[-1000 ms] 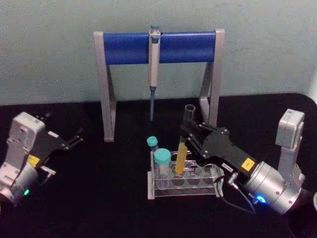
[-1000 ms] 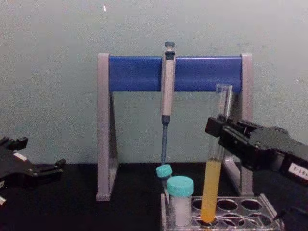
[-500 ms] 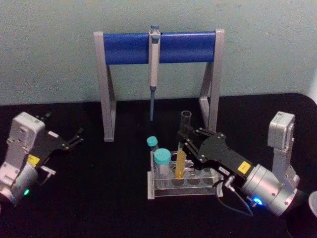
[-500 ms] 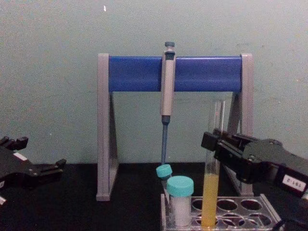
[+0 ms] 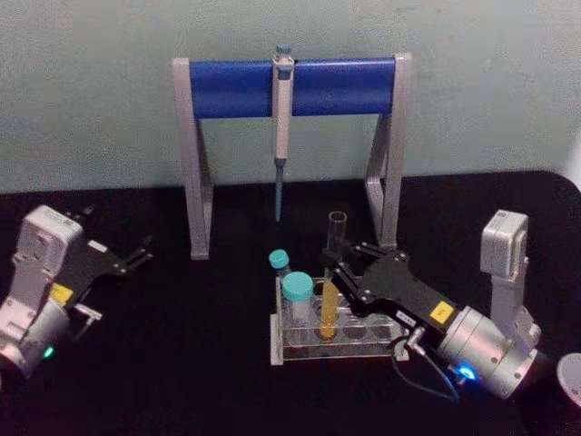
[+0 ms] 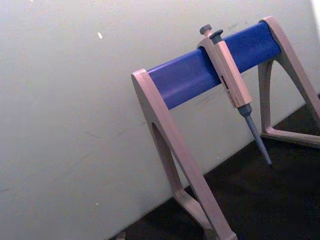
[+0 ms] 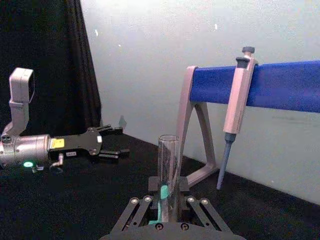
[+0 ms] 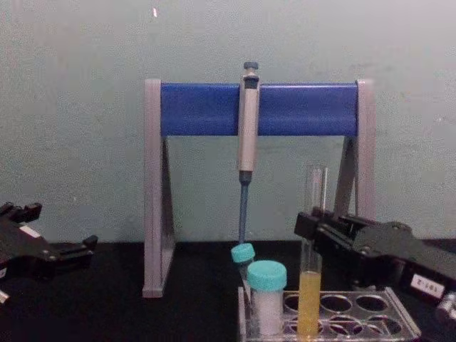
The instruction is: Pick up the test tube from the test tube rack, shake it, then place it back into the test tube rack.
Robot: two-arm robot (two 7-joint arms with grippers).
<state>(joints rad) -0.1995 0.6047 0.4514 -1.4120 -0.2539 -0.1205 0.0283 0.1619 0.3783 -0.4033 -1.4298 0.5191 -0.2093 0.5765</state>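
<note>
Right gripper point(image 8: 311, 226) clamps the test tube point(image 8: 313, 189) above its liquid, upright, keeping it aligned with its test tube rack point(image 8: 402, 317) hole; not yet seated. Left gripper point(image 5: 138, 254) parked left, fingers apart.

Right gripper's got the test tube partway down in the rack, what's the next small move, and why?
Probably keep lowering the test tube until it is seated, then open the right gripper: the test tube stands upright, its bottom in a hole of the test tube rack. The left gripper idles far left.
</note>
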